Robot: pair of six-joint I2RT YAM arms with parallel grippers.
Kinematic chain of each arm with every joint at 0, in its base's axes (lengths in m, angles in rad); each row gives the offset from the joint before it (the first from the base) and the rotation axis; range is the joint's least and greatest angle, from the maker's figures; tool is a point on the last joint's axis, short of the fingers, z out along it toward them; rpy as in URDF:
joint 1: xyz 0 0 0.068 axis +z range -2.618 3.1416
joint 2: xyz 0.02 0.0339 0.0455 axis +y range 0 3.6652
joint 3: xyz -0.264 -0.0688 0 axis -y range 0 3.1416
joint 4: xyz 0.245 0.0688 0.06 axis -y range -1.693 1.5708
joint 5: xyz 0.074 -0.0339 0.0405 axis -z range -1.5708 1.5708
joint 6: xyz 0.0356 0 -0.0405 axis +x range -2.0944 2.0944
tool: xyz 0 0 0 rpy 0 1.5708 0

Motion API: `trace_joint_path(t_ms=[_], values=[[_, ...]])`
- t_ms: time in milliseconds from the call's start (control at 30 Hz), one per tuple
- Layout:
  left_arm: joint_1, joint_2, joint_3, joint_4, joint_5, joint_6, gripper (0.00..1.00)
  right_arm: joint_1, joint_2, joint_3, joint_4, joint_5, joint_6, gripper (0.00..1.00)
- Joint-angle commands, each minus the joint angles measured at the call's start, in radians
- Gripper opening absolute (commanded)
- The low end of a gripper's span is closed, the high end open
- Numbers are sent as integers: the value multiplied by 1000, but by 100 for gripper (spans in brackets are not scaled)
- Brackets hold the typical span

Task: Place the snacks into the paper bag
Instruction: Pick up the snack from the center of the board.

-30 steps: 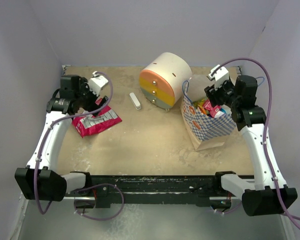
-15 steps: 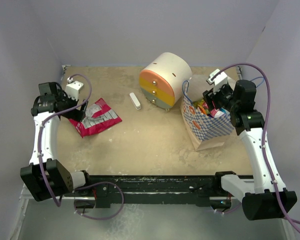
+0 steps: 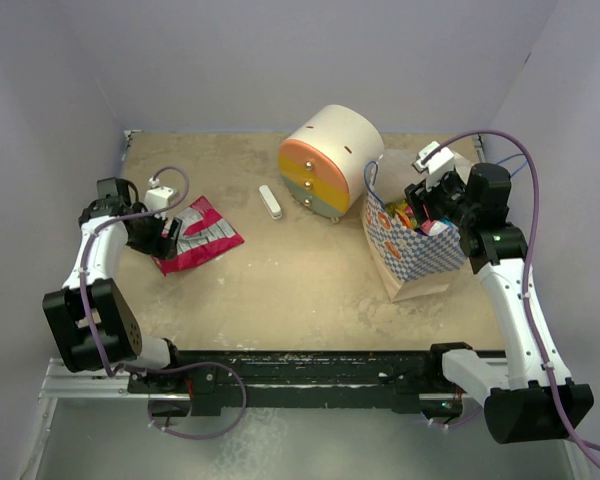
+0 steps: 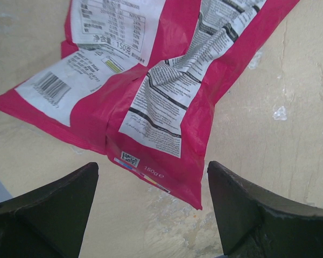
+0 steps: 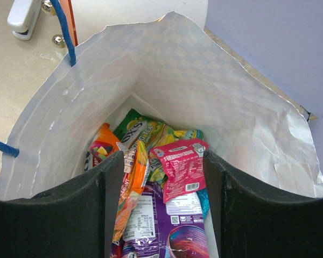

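The left jaws stand apart and hold nothing. In the left wrist view the two dark fingers (image 4: 48, 209) flank a near corner of the red-and-silver packet (image 4: 151, 91), which lies flat on the bench (image 4: 269, 123) with its printed back up. The rest of the packet runs away toward 12 o'clock. Neither finger appears to touch the foil.

From overhead, the packet (image 3: 195, 238) lies just at 3 o'clock of the left jaws, its long axis running roughly from 8 to 2 o'clock. The jaws therefore face its lower left end, which is the relation the pickup turns on. They look set across a corner rather than the full width, so closing here would likely pinch only an edge of crinkly foil. The left arm (image 3: 90, 262) is far the nearer one.

The right jaws are also apart and seem to grip nothing. Their fingers (image 5: 54, 215) hang over the open mouth of the paper bag (image 5: 204, 80), and the snacks (image 5: 161, 183) already inside lie heaped below them.

Overhead, the bag (image 3: 410, 252) stands at 3 o'clock across the bench, well apart from the red packet. The cream drawer unit (image 3: 330, 160) and the small white stick (image 3: 270, 201) sit between them toward 12 o'clock. This packet is the only snack seen outside the bag, so the task looks nearly done.
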Motion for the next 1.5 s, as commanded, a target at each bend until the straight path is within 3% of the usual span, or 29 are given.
trace_joint_path(t_ms=[0,300,600,900,1133,1467], values=[[4,41,-20,44,-11,1,80,-2,-19,-5,49,-22,11,63],[-1,71,-71,98,-71,8,69,-2,-10,-14,56,-27,9,64],[-35,93,-57,76,-48,5,35,-2,-11,-19,57,-25,6,65],[-64,69,45,-28,57,57,10,-2,-9,-11,52,-41,5,65],[-114,-31,139,-108,168,90,0,-2,22,41,25,-83,7,66],[-269,-233,192,-110,290,225,0,3,96,278,-99,-255,-36,70]])
